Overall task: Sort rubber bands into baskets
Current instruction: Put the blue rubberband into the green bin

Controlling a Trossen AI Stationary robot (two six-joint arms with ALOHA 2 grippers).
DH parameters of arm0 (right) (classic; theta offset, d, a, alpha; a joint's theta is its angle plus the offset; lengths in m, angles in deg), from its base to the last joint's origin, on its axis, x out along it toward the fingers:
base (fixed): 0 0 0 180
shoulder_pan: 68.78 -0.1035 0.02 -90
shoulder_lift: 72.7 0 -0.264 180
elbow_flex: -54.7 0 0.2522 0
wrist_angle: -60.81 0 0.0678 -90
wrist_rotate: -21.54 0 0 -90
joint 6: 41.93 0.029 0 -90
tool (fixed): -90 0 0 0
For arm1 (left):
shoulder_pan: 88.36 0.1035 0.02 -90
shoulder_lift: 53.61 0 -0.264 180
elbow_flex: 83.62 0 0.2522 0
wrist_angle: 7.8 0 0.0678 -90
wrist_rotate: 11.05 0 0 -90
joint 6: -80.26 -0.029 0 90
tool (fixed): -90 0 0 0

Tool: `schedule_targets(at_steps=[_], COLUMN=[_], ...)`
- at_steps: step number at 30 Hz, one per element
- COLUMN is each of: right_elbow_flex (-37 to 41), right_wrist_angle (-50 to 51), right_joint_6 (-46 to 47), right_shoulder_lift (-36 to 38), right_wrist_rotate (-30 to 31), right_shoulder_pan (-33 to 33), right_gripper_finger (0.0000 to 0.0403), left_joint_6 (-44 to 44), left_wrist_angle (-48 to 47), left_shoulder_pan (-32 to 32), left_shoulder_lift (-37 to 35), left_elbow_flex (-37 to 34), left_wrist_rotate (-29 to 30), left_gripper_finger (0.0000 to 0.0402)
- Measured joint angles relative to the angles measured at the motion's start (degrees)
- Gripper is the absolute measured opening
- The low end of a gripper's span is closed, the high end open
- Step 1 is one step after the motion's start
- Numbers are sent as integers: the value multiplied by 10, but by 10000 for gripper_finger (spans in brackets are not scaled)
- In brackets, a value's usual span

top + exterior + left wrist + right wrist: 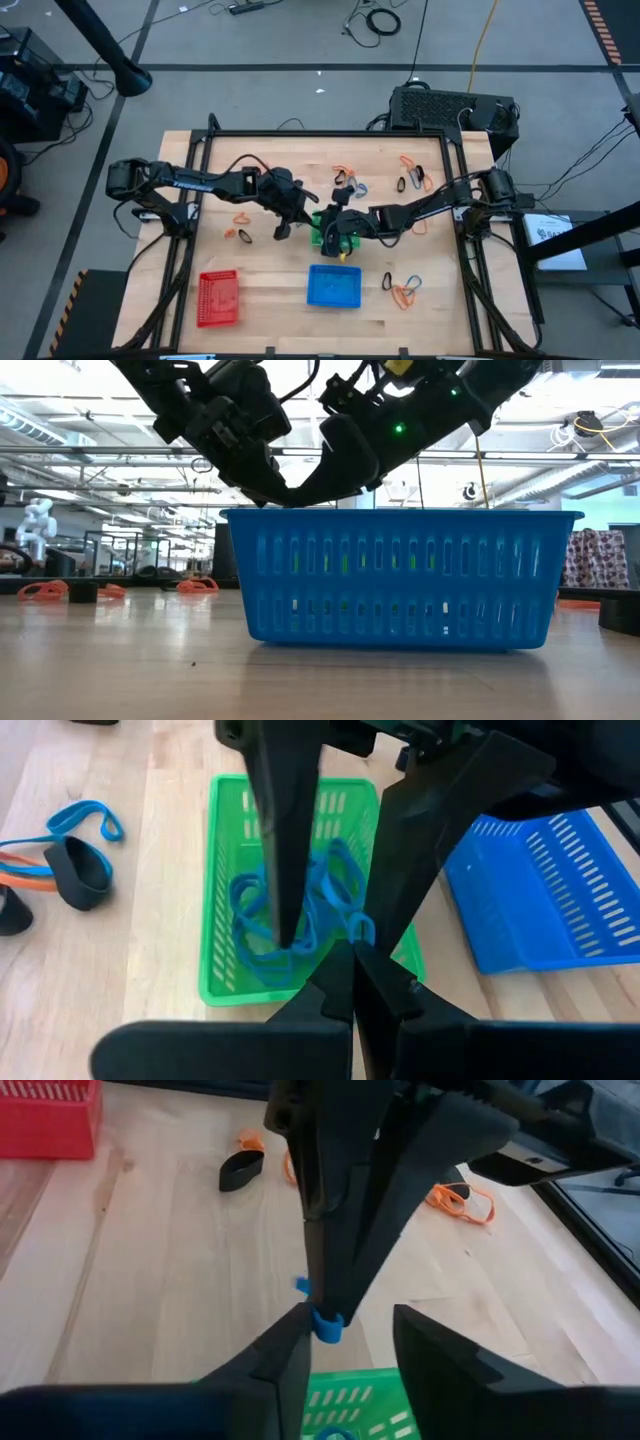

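Observation:
Over the green basket point(214, 890), which holds several blue rubber bands point(250, 915), my two grippers meet tip to tip. My left gripper point(352, 968) is shut on a small blue rubber band point(326, 1326). My right gripper point(350, 1348) is open, and its fingers stand on either side of the left gripper's tips and the band. Whether one of its fingers point(292, 1342) touches the band I cannot tell. In the high view my left gripper point(305, 208) comes from the left and my right gripper point(340, 222) from the right. The blue basket point(334, 285) and the red basket point(218, 297) stand nearer the table's front edge. My left gripper pinches the small blue band between its two fingertips, and a short bit of the loop point(326, 1326) sticks out past them. The fingers slant down from the table's left. The band is lifted clear, above the green basket.
Loose orange, black and blue bands point(403, 290) lie on the wood: left of the green basket point(240, 225), at the far side point(345, 178) point(412, 180) and right of the blue basket. A black frame point(330, 133) edges the table.

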Motion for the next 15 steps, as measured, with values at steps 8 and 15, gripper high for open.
schedule_targets(at_steps=[8, 15], right_elbow_flex=[0, 0], right_wrist_angle=[11, 40], right_joint_6=[-20, -6], right_shoulder_lift=[0, 0], right_wrist_rotate=[5, 3], right_shoulder_pan=[0, 1], right_gripper_finger=[9, 2], left_joint_6=[6, -13], left_wrist_angle=[-1, -12], left_shoulder_pan=[-1, -2], left_shoulder_lift=[0, -1], left_elbow_flex=[0, 0], left_wrist_rotate=[55, 83], left_gripper_finger=[13, 91])
